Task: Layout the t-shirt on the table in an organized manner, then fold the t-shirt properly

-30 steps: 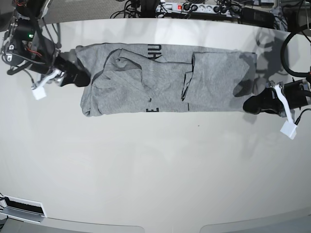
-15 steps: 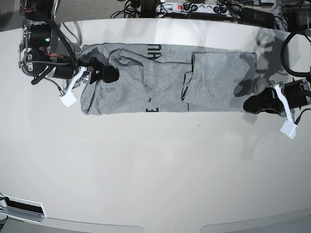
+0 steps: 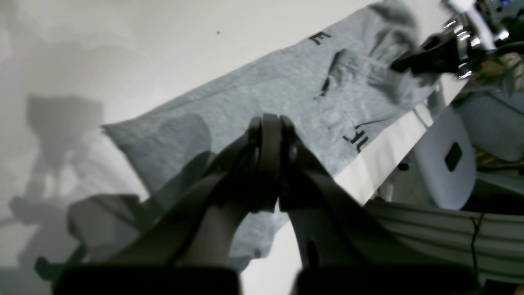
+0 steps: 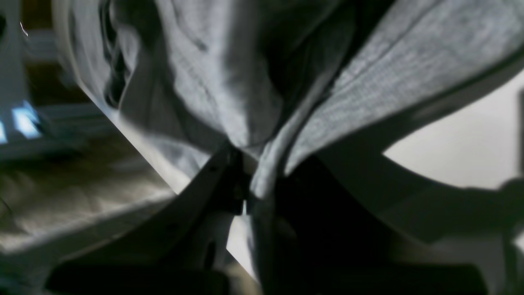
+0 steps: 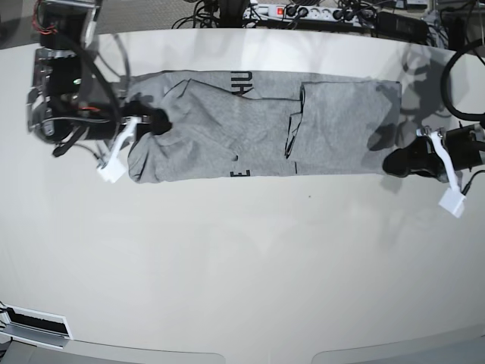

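- Shirt (image 5: 258, 129) lies on the table (image 5: 242, 265), toward the far edge, as a long band running side to side, already doubled lengthwise. Black letters show at the far and near edges of the band.
- Right gripper (image 5: 155, 121) sits on the shirt's end at the base view's left. Its wrist view shows grey cloth bunched and pinched between the closed jaws, so I read it as holding the shirt.
- Left gripper (image 3: 268, 135): jaws pressed together with nothing between them. In the base view it rests at the other end, at or just beside the shirt's corner; whether it touches the cloth I cannot tell.
- Handling judgement: light, limp cotton with no stiffness. It will drape and sag from any single hold, and the layers can slide on each other. The glossy table likely lets it drag easily, so a pull from one end may shift the whole band.
- Ridges and a raised flap near the middle (image 5: 295, 129) suggest the layers are not flat.
- Where to hold: corners or hems at the short ends, pinching all layers together; a mid-panel pinch would only tent the cloth.
- Risk: the right pinch gathers a wad, which may carry a crease into the fold.
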Motion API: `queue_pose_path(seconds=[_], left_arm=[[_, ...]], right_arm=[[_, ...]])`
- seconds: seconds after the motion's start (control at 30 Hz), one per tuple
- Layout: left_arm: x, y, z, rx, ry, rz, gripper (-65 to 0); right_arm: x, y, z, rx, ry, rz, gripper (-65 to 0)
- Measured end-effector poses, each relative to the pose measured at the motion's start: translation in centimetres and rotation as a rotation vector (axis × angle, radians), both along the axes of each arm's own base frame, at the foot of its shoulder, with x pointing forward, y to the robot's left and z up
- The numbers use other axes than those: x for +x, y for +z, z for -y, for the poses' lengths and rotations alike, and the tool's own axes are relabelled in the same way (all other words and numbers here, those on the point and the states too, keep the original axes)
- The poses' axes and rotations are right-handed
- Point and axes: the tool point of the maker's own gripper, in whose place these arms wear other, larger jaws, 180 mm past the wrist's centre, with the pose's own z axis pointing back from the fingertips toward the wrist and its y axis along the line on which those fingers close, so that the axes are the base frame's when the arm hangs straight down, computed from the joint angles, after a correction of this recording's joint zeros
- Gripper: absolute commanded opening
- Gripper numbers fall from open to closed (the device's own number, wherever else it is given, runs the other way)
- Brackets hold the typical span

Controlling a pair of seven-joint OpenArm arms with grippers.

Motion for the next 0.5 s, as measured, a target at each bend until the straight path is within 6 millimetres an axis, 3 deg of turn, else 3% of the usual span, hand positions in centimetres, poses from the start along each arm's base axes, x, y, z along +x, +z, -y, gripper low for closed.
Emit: queue_pose_path(seconds=[0.13, 0.3, 0.5], left_arm=[[0.0, 0.2, -1.0, 0.034, -0.005, -0.003, -65.0], [0.0, 0.4, -1.6, 0.059, -0.006, -0.001, -65.0], [-0.1, 0.0, -1.9, 0.085, -0.008, -0.007, -65.0]], right_arm=[[0.6, 2.9, 3.3, -0.138, 0.051, 0.116, -65.0], [-0.8, 5.3, 6.3, -0.3, 0.133, 0.187, -65.0], [0.2, 10.5, 7.4, -0.406, 0.132, 0.372, -65.0]])
